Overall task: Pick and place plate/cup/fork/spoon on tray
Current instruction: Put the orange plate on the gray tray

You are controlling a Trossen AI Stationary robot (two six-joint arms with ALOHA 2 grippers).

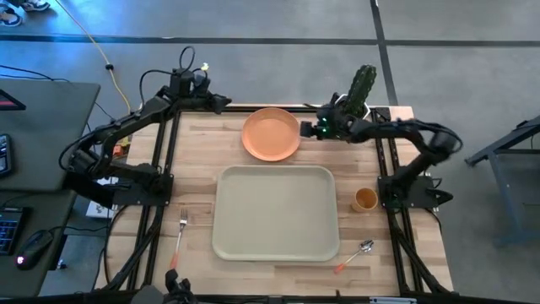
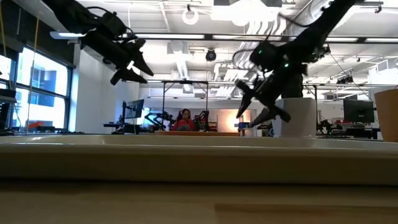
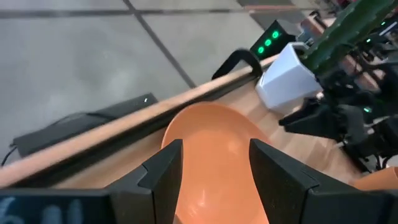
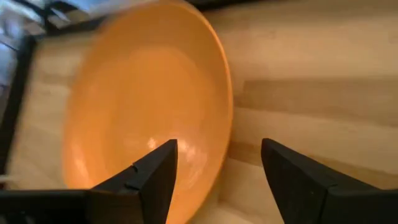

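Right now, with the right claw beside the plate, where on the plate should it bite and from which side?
Take the plate by its raised rim on the edge nearest the right claw, coming in from that side with one finger over the rim and one under. The plate lies flat on the table, so only its thin rim offers a grip. The claw is open with the rim ahead of its fingers.

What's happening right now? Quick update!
Right gripper open at the plate's rim. Left gripper open, off the table's far edge. Tray empty. Cactus pot stands close behind.
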